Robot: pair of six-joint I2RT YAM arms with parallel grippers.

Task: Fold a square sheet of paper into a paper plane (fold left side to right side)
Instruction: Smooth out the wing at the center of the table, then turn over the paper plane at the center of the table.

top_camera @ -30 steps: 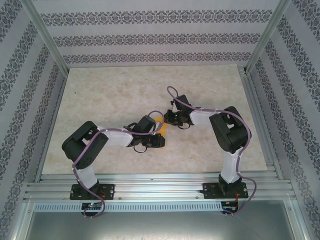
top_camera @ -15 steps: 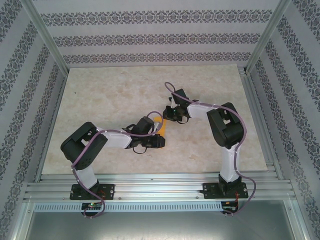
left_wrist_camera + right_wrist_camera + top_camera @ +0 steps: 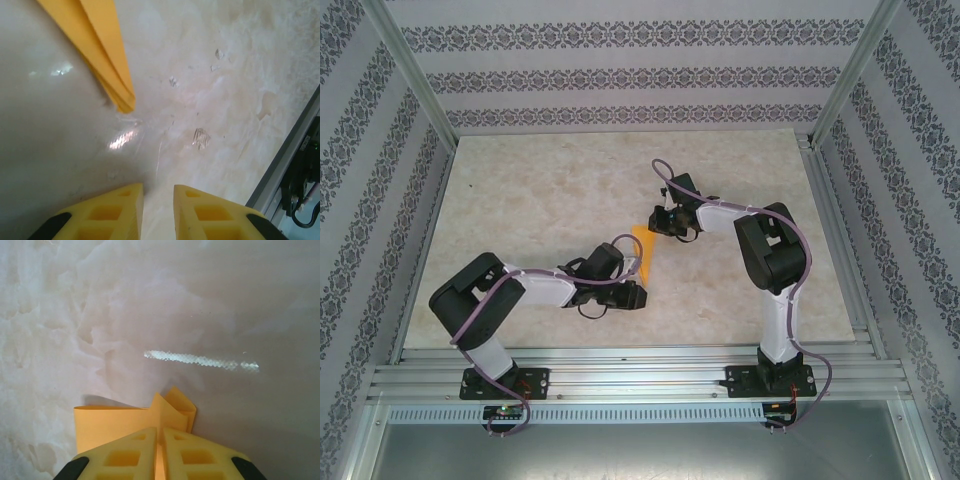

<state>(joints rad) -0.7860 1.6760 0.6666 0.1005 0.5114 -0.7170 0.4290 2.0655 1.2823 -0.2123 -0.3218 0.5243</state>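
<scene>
Obs., standing at the rig, both arms reaching in over the marble-patterned table (image 3: 520,190).

Paper: the paper plane (image 3: 642,252) lies near the middle of the table, between the two tools. From above it is a narrow orange-yellow strip, running from the far end by the right tool toward the near end by the left tool, and slightly slanted.

Left tool (image 3: 638,292): just beside the near end of the strip. In the left wrist view the left tool (image 3: 158,200) has its yellow fingers (image 3: 117,212) set a narrow gap apart. Bare table shows between them and nothing is held. The pointed, layered tip of the paper (image 3: 107,60) sits ahead of the fingers and clear of them. Several stacked folds are visible at that tip. An aluminium rail (image 3: 285,160) crosses the lower right corner of this view.

Right tool (image 3: 660,222): at the far end of the strip. In the right wrist view the right tool (image 3: 161,440) is closed down to a thin slit, and orange shows inside it. The paper (image 3: 115,422) spreads to the left of the tips. Its left part casts a shadow on the table, and two folded flaps stand up right where the fingers (image 3: 125,452) meet. This reads as a pinch on that end of the plane, though the contact itself is hidden by the fingers.

Surroundings: patterned wall panels (image 3: 620,75) on three sides.
</scene>
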